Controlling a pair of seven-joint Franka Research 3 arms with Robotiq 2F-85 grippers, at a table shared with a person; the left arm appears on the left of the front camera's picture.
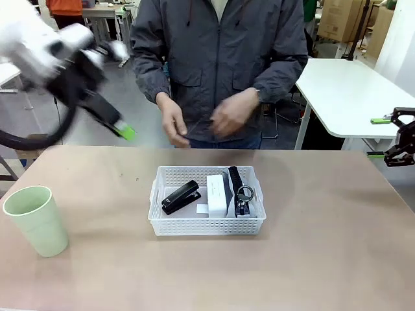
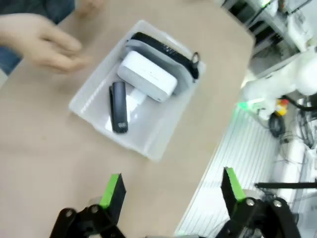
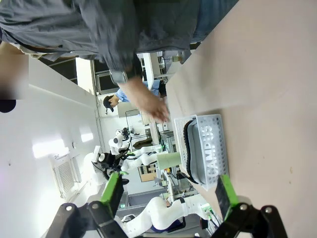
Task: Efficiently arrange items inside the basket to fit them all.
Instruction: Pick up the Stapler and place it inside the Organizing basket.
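Left arm (image 1: 45, 48) is up high at the far left, a blur, with the left gripper (image 1: 123, 131) angled down and inward. Its jaws are spread wide, nothing between the fingers (image 2: 113, 191). The right gripper (image 1: 377, 137) hangs at the right edge, jaws just as wide, empty. Opposite, the person's hands (image 1: 174, 123) hover close together at waist height, fingers loosely curled.

perforated plastic basket (image 1: 207, 227), matt plastic cup (image 1: 35, 220), glossy black stapler (image 1: 180, 196)

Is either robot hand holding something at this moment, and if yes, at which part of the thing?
Nothing is held. The left hand and the right hand are both open, with nothing between their fingers.
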